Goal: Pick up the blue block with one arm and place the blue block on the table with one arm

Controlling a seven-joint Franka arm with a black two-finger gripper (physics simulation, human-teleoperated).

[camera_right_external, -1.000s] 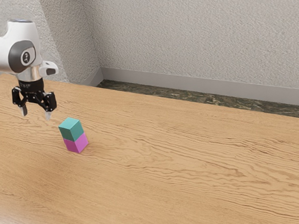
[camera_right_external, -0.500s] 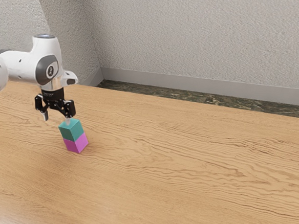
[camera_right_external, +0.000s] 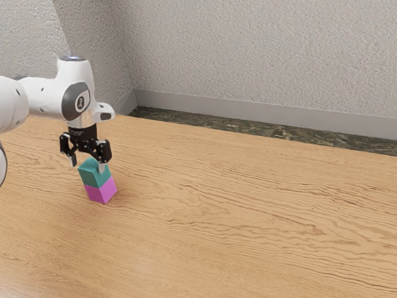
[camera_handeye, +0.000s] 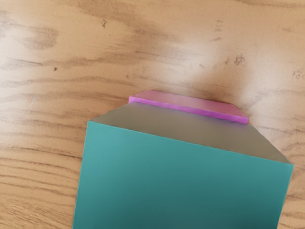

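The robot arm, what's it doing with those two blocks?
The robot arm has its black gripper down at the teal block, probably the "blue" one it's meant to pick up. That block sits on top of a magenta block, which stands on the wooden table. The fingers are apart and the teal block hasn't been lifted. It looks like a grab may come next.
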